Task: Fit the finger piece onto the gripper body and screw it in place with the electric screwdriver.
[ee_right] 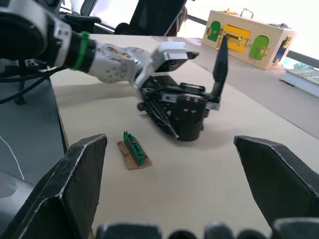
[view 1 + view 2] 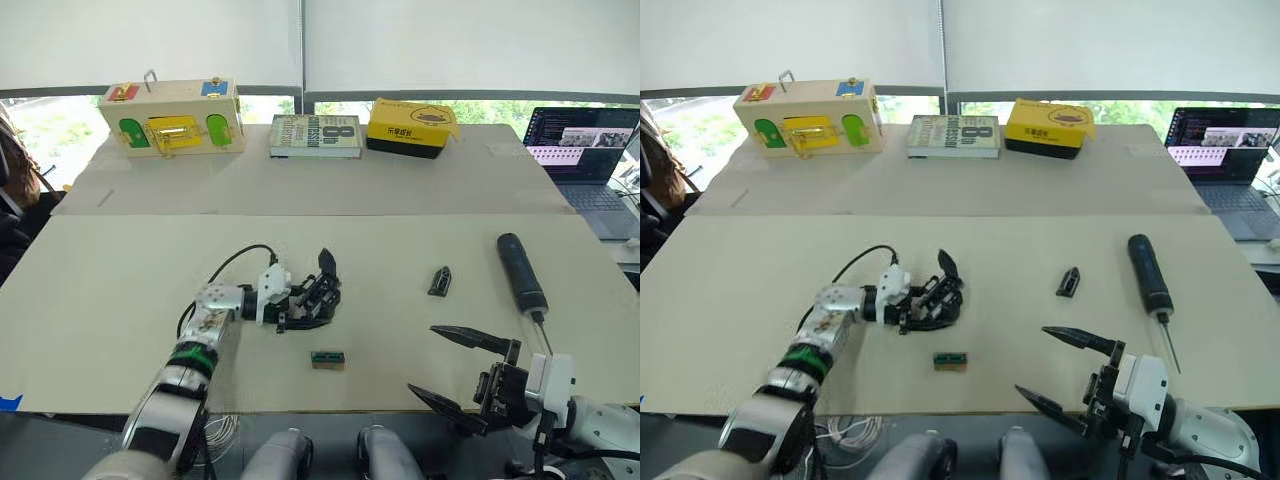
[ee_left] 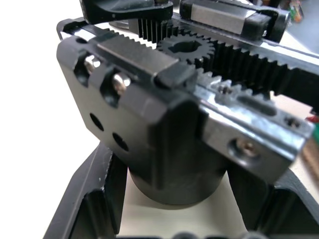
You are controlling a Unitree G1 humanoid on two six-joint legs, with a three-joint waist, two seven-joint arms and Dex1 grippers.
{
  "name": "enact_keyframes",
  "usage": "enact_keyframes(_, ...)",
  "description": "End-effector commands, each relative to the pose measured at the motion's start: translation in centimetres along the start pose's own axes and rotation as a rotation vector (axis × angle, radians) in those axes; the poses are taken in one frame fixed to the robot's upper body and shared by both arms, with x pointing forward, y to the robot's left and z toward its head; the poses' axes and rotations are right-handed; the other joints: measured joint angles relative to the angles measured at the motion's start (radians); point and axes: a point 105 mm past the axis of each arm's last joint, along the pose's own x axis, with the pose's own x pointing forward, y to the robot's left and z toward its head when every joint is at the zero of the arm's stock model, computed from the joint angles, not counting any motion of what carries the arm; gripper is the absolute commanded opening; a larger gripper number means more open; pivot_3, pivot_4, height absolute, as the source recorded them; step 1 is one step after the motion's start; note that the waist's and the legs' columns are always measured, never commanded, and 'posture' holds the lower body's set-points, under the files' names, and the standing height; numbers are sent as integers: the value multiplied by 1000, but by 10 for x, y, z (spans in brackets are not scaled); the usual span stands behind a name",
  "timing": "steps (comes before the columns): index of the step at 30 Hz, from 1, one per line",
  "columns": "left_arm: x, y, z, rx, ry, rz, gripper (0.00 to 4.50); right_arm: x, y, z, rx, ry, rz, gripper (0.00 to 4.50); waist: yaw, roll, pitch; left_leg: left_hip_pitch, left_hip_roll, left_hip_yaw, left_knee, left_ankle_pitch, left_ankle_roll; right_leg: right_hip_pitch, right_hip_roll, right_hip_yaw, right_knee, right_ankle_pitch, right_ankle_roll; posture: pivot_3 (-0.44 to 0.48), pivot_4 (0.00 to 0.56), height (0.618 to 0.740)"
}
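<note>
The gripper body (image 1: 188,113), a chunky black block with toothed racks and one black finger standing up from it, rests on the table left of centre. My left gripper (image 2: 312,304) is shut on it, and its fingers (image 3: 94,199) flank the rounded base. The finger piece (image 2: 440,280) lies alone on the table to the right of centre. Further right lies the electric screwdriver (image 2: 521,273), its thin bit pointing toward the near edge. My right gripper (image 2: 423,358) hangs open and empty at the table's near edge, in front of the finger piece and the screwdriver.
A small green-topped tan block (image 2: 327,359) lies just in front of the gripper body. Along the back stand a wooden latch box (image 2: 172,118), a book (image 2: 315,135) and a yellow box (image 2: 410,127). An open laptop (image 2: 585,150) sits at the far right.
</note>
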Motion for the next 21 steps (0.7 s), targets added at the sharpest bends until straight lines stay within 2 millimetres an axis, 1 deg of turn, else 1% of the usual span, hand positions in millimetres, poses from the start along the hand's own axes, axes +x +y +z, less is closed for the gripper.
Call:
enact_keyframes(1, 0, 3, 36, 55, -53, 110, 2330, 2, -1, 8, -46, -29, 19, 4500, 7, 0, 0, 0, 0, 0, 0, 0, 0, 0, 0, 0, 0, 0, 0, 0, 150, 740)
enact_keyframes(3, 2, -5, 35, 33, -26, 164, 2330, 4, -2, 8, -48, -35, 22, 4500, 14, 0, 1, 0, 0, 0, 0, 0, -1, 1, 2, -1, 0, 0, 1, 0, 150, 740)
enact_keyframes(5, 8, -10, 36, 21, -13, 210, 2330, 6, -1, 8, -45, -39, 32, 4500, 17, 0, 1, 0, 0, 0, 0, 0, -1, 1, 2, -1, -1, -3, 5, 0, 150, 740)
enact_keyframes(7, 13, -11, 37, 6, -7, 247, 2330, 6, -1, 8, -44, -40, 38, 4500, 25, 0, 1, 1, 0, 0, 0, 0, -1, 2, 0, -1, -1, -4, 7, 0, 150, 740)
enact_keyframes(11, 23, -10, 30, -5, 24, 278, 2330, 6, -2, 8, -48, -36, 46, 4500, 33, 0, 1, 1, 0, 0, 0, 0, -2, 1, 0, -1, 0, -4, 7, 0, 150, 740)
enact_keyframes(15, 32, -13, 22, -8, 66, 254, 2330, 5, -4, 8, -59, -25, 44, 4500, 32, 0, 1, 1, 0, 0, 0, 0, -2, 0, 0, -1, 0, -4, 7, 0, 150, 740)
enact_keyframes(21, 31, -8, 17, -4, 76, 287, 2330, 6, -1, 8, -56, -23, 39, 4500, 33, 0, 1, 1, 0, 0, 0, 0, -2, 1, 0, -1, 0, -4, 7, 0, 150, 740)
